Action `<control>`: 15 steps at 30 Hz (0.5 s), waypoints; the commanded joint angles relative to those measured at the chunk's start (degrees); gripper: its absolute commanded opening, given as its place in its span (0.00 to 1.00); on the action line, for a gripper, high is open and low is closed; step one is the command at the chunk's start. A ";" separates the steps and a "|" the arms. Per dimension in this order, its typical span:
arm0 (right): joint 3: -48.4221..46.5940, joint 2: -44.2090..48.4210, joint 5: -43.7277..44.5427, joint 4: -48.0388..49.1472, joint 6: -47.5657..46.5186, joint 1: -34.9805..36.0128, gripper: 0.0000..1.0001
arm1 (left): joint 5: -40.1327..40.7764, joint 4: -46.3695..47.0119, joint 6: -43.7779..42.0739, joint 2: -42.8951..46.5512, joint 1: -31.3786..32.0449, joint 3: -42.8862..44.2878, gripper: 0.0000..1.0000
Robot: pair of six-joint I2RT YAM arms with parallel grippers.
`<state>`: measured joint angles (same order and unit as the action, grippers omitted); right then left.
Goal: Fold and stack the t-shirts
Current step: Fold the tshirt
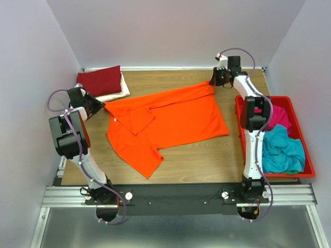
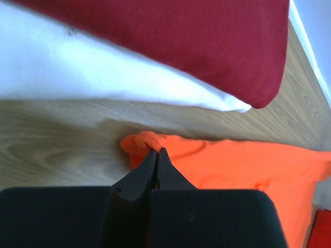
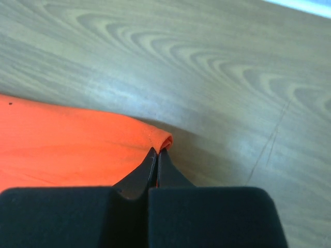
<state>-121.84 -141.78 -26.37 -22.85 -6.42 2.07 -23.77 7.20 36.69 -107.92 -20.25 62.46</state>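
Observation:
A bright orange t-shirt lies spread across the middle of the table, one sleeve folded in. My left gripper is shut on its left corner. My right gripper is shut on its far right corner. A dark red t-shirt lies folded on a folded white t-shirt at the far left; both show in the left wrist view, dark red over white. A magenta pink t-shirt and a teal t-shirt lie crumpled in the tray.
The red plastic tray stands along the right edge of the table, beside the right arm. Purple walls close in the table at the back and both sides. Bare wood shows in front of the orange shirt.

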 commanded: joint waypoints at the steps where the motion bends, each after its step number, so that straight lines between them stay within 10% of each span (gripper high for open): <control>1: -5.24 -3.86 1.23 0.09 1.76 0.31 0.01 | 1.18 -0.61 -0.39 -0.98 -0.32 3.54 0.00; 3: -6.65 -4.65 1.93 0.00 1.84 0.48 0.15 | 0.22 -0.96 -0.91 -0.45 -0.32 4.16 0.00; 4: -6.65 -4.22 2.63 0.09 1.41 0.66 0.39 | -0.13 -1.22 -2.22 0.59 -0.32 4.60 0.10; 7: -6.39 -1.59 6.32 0.09 0.27 0.83 0.69 | 2.31 -2.80 -4.76 6.20 -0.23 5.04 0.42; 15: 10.72 18.26 -2.85 -0.09 -5.88 0.83 0.78 | 6.19 -6.57 -14.35 24.23 2.66 3.72 0.64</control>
<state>-118.13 -136.33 -22.06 -22.81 -8.25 2.66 -19.81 2.24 28.93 -91.46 -19.70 65.95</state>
